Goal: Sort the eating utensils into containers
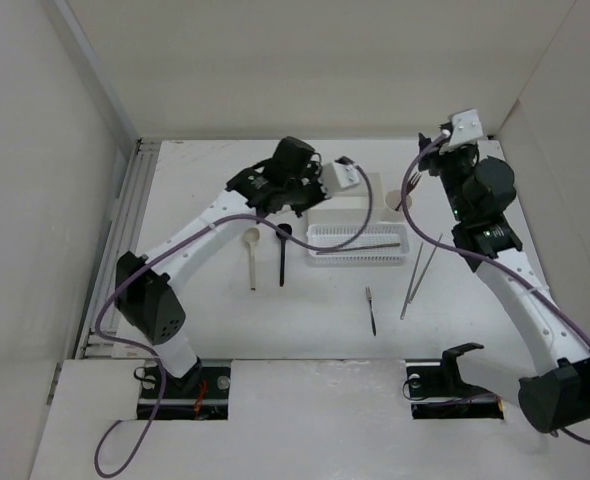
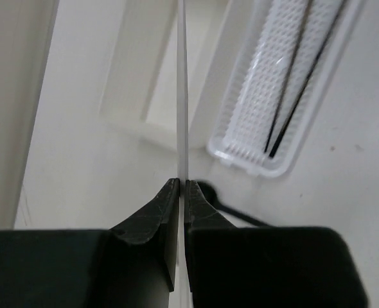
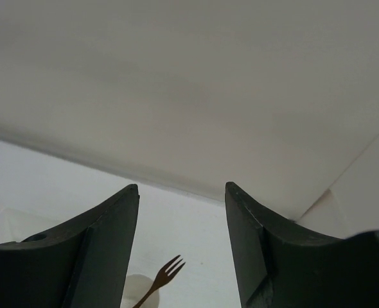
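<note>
The worktop (image 1: 475,310) is plain white. The basket tray (image 1: 358,243) is white too, patterned all over with a fine grid of holes, and the sticks (image 2: 292,96) in it are black. The box (image 2: 157,77) is unmarked white. One beige spoon (image 1: 252,250), one black spoon (image 1: 282,250). The cup (image 1: 399,203) is pale beige, its fork (image 3: 166,273) brown. The left pincer (image 2: 182,183) and right pincer (image 3: 182,192) are black, and the thin strip (image 2: 182,96) is white. The cables (image 1: 125,440) are purple.

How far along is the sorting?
Done: two dark sticks lie in the basket tray, a fork stands in the cup. In hand: the left jaws pinch a thin pale utensil. Left on the table: beige spoon, black spoon, small fork, paired sticks.
</note>
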Robot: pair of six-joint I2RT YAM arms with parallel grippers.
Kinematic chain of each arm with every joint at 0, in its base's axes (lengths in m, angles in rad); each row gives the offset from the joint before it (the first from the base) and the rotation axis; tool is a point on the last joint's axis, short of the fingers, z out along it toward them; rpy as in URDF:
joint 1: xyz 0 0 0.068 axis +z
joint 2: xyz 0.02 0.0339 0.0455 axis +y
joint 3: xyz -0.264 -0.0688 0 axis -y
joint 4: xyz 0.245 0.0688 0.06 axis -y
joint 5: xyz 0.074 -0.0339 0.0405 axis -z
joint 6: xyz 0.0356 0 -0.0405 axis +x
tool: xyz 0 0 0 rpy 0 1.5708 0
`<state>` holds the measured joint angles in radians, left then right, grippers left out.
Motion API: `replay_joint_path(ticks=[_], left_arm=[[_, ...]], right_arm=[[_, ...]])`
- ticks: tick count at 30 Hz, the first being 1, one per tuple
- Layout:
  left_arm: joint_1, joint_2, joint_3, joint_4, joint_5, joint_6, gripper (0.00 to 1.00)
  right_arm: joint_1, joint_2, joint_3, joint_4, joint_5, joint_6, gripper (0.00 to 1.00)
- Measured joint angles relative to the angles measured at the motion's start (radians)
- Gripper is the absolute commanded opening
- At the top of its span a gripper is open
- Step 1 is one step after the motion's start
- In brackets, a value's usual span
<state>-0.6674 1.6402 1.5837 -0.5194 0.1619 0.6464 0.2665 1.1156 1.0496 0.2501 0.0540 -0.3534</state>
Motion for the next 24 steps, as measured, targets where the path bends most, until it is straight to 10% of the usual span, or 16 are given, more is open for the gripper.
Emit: replay_joint_path(ticks=[12,24], left_arm=[[-0.177,0.42,0.243,0.055,0.092,0.091,0.0],[-0.187,0.484,0.214,0.133,0.113,0.153,0.0]], right_arm=[[-0.013,-0.241,0.004,-0.052,0.28,0.124,0.68],[-0.013,-0.358,0.01,-0.3,0.373,0.205,0.69]])
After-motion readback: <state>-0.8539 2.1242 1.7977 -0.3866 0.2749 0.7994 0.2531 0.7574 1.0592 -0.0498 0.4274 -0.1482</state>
